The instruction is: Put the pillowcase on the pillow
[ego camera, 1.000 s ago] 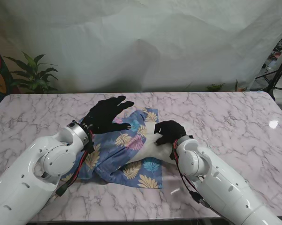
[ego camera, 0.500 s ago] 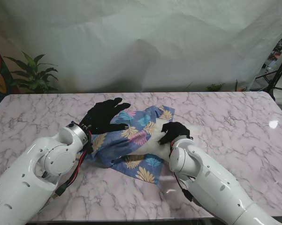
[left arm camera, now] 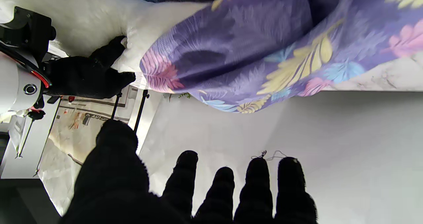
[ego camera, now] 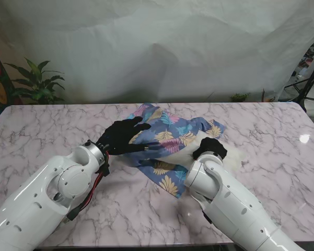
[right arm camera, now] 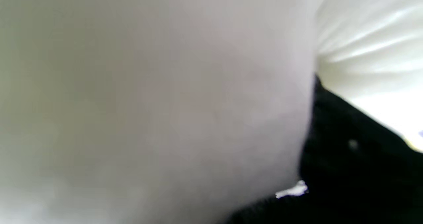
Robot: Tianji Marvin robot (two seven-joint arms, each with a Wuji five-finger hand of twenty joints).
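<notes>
A blue and purple leaf-print pillowcase [ego camera: 170,137] lies rumpled over a white pillow [ego camera: 192,155] in the middle of the table. The pillow's bare end sticks out to the right. My right hand [ego camera: 209,149] in its black glove is shut on that bare end. The left wrist view shows the right hand [left arm camera: 89,75] pinching the pillow [left arm camera: 99,19] beside the pillowcase [left arm camera: 248,45]. My left hand [ego camera: 123,138] hovers at the pillowcase's left edge. There the left hand [left arm camera: 198,191] has its fingers spread and holds nothing. The right wrist view is a blur of white pillow [right arm camera: 148,101].
The marble table [ego camera: 52,130] stretches wide on both sides of the bedding. A potted plant [ego camera: 39,83] stands behind the far left corner, and a white cloth backdrop [ego camera: 162,47] hangs behind the table. A tripod [ego camera: 311,81] stands at the far right.
The right hand has dragged the pillow, with the pillowcase over it, to the right and farther from me. The left hand sank a little, staying open at the fabric's left edge.
</notes>
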